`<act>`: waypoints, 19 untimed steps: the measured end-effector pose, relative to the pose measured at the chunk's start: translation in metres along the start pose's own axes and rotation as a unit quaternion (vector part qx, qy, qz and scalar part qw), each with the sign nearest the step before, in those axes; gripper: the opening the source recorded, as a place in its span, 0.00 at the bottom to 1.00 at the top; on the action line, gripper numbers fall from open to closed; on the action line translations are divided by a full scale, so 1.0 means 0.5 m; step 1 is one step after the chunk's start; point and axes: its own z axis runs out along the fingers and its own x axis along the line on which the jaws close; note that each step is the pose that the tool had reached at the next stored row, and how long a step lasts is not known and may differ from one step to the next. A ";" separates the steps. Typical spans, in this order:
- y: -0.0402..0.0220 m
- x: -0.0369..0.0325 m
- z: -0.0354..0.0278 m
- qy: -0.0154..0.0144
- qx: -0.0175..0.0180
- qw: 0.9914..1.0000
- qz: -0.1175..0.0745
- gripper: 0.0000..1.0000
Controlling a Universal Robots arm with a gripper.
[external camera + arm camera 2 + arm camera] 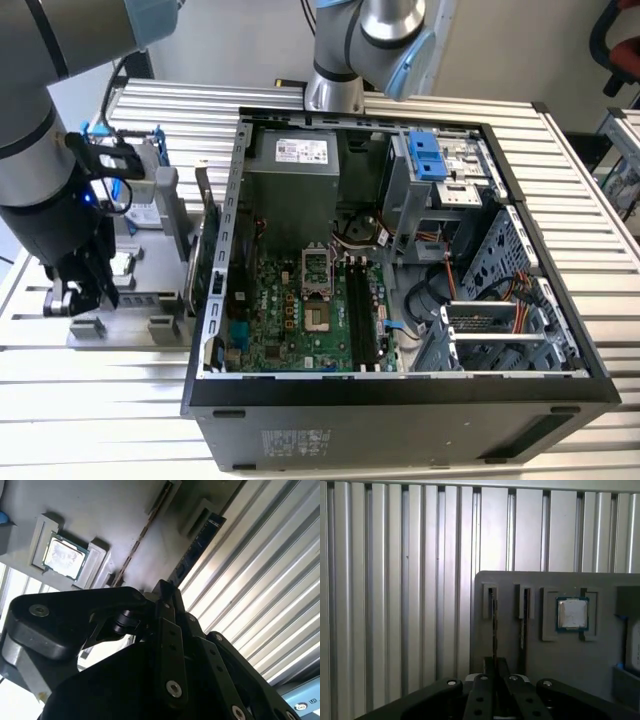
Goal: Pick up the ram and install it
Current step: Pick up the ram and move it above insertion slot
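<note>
The ram (493, 611) is held on edge, clear of its slot in the grey fixture plate (600, 675). It shows as a thin dark line that runs straight into the gripper (495, 676). The two fingers (482, 695) sit close on either side of that line, so the gripper looks clamped on the ram's free edge. The contact itself is hidden behind the finger tips, but the lifted stick bears this out. The stick shows no tilt and its far end is out of the slot, so it is already lifted.

Just beside the gripper, one slot further in from the plate's edge, a second stick (523, 620) stands parallel to the ram and apart from it. Further from the gripper on that side, a processor chip (572, 614) lies in its own recess. On the gripper's other side the plate ends and the ribbed table (395, 605) begins.

The step in hand is the pick-up, at the lift. As I judge it, lifting the ram away calls for a straight pull upward with no twist, since the neighbouring stick is close. The open computer case (400, 420) and its memory slots (362, 315) lie well away from the gripper, so installing calls for a carry and careful alignment.
</note>
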 end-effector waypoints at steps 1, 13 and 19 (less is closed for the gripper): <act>0.000 0.000 -0.004 0.000 0.000 1.000 0.000 0.00; 0.001 -0.001 -0.033 0.000 0.000 1.000 0.001 0.00; 0.001 -0.001 -0.043 0.000 0.000 1.000 0.001 0.00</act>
